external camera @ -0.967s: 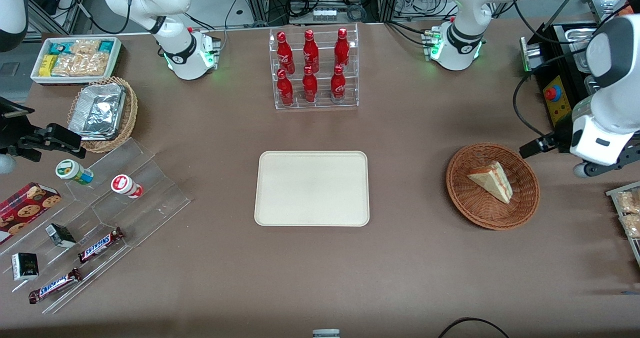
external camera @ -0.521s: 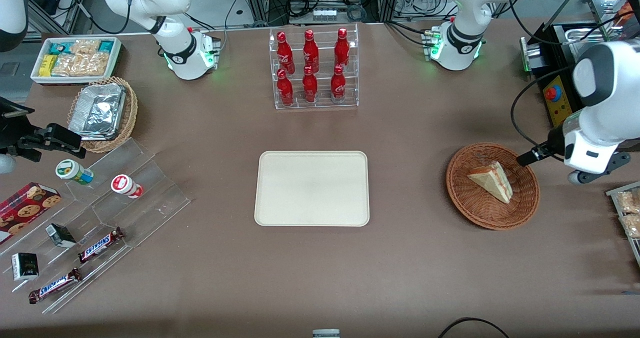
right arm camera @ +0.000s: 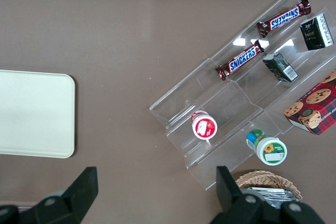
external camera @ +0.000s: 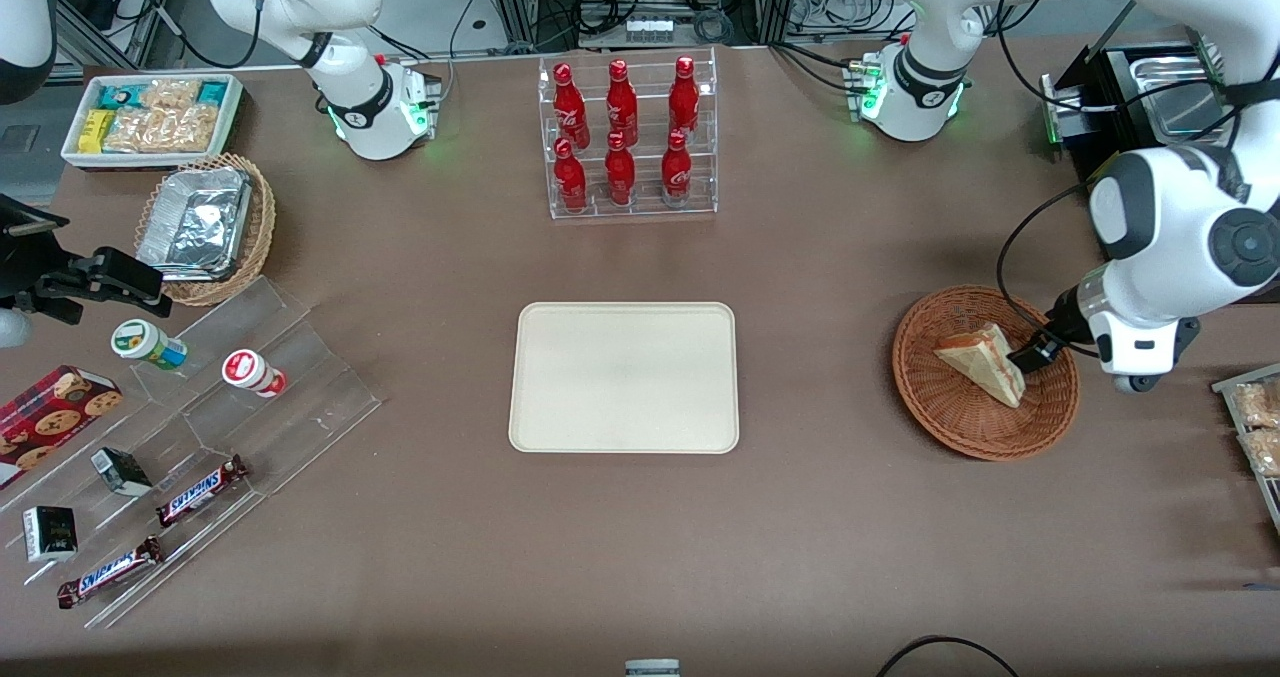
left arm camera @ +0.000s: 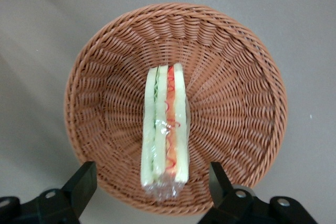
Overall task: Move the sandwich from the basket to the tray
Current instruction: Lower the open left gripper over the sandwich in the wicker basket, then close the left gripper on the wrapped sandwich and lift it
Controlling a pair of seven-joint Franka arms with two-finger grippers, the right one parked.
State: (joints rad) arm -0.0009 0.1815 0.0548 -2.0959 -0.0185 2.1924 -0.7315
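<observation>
The sandwich [external camera: 983, 361], a wrapped wedge of white bread with red and green filling, lies in the reddish-brown wicker basket [external camera: 955, 427] toward the working arm's end of the table. My left gripper [external camera: 1034, 351] hovers over the basket's rim, close beside the sandwich. In the left wrist view the sandwich [left arm camera: 165, 129] lies on its side in the basket [left arm camera: 105, 77], and the gripper [left arm camera: 152, 188] is open, its fingers wide apart on either side of the sandwich's wrapped end and holding nothing. The cream tray [external camera: 625, 377] lies empty at the table's middle.
A clear rack of red bottles [external camera: 625, 137] stands farther from the camera than the tray. Snack packets [external camera: 1255, 427] lie at the working arm's table edge, near a black box with a red button [external camera: 1110, 192]. A stepped acrylic stand [external camera: 240, 397] with snacks lies toward the parked arm's end.
My left arm has swung from outside the basket to over its rim. The gripper has come close beside the sandwich. The sandwich and basket have not moved.
</observation>
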